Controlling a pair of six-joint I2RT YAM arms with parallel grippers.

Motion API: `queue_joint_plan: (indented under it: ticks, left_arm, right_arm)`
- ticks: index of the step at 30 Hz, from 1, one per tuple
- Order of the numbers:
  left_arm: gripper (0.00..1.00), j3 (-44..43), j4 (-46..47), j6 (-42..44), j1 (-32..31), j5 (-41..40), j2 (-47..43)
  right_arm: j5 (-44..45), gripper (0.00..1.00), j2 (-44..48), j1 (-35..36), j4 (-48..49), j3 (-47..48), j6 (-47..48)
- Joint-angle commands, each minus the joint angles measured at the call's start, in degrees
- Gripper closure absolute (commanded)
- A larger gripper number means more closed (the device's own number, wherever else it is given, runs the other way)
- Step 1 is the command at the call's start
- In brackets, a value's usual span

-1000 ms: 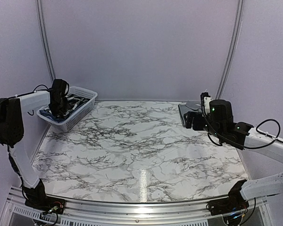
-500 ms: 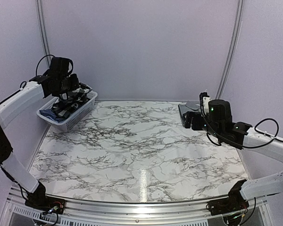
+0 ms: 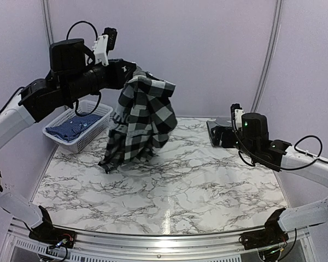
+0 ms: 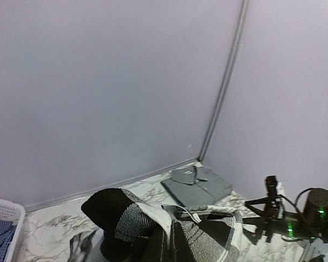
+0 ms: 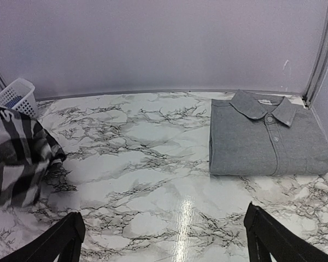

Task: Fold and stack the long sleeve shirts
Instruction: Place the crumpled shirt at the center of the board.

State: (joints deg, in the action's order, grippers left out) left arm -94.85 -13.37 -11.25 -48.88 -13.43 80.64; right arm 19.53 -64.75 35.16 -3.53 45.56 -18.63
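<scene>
My left gripper is raised high above the table's back left and is shut on the black-and-white checked long sleeve shirt. The shirt hangs down from it, its lower end clear of the marble table. In the left wrist view the bunched shirt fills the bottom and hides the fingers. The shirt also shows at the left edge of the right wrist view. My right gripper is open and empty, low over the table at the right, its fingertips wide apart.
A white basket at the back left holds a blue garment. A folded grey shirt lies flat at the table's back right corner, also in the top view. Walls close off the back and sides.
My left gripper took hold of the checked shirt in the basket, lifted it out and swung it up and right over the table. The right arm has stayed still.
</scene>
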Motion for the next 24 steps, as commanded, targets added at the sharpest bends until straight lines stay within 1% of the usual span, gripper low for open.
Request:
queue_joint_plan:
  ticks: [1,4,7,10,12,13,15,18,20,22,23,24]
  left_arm:
    - [1.0,-7.0,6.9,3.5,-7.6,0.9,0.2]
    - [1.0,-10.3,8.3,3.9,-10.7,0.7,1.2]
    - [1.0,-12.4,9.7,2.8,-11.3,0.4,1.7]
    - [1.0,-13.7,9.1,2.3,-10.9,-7.2,3.1]
    - [1.0,-14.6,6.4,-1.0,-7.8,-6.7,5.0]
    - [1.0,-15.1,4.5,-3.9,-5.2,-4.4,6.3]
    - [1.0,-15.2,1.5,-9.1,1.5,2.8,10.7]
    - [1.0,-16.9,-3.1,-13.3,7.5,12.3,19.6]
    - [1.0,-18.4,-4.4,-16.1,10.9,21.3,26.4]
    - [0.9,-20.4,-5.1,-18.4,13.4,28.0,33.2]
    - [0.81,-21.1,-5.4,-18.9,14.0,28.8,36.0]
    - [0.66,-21.7,-5.9,-18.3,14.3,28.3,37.9]
  right_arm:
    - [0.5,0.01,0.0,0.3,1.5,4.0,1.3]
    - [0.9,0.02,0.6,0.3,1.1,4.8,1.7]
    - [1.6,0.01,1.5,0.3,0.9,5.0,2.2]
    - [2.3,0.01,1.9,0.2,0.4,5.1,2.5]
    - [2.5,0.02,1.8,0.2,0.3,5.2,2.6]
    - [2.7,0.02,1.7,0.2,0.2,5.3,2.6]
    - [2.8,0.02,0.8,0.1,-0.3,5.7,2.5]
    - [2.4,0.02,-0.8,-0.2,-1.0,6.3,2.1]
    - [1.8,0.01,-2.1,-0.4,-1.6,6.8,1.8]
    - [1.3,0.01,-3.2,-0.4,-2.1,7.2,1.5]
    - [0.9,0.01,-3.7,-0.5,-2.2,7.3,1.5]
    - [-0.1,0.02,-4.2,-0.6,-2.4,7.3,1.4]
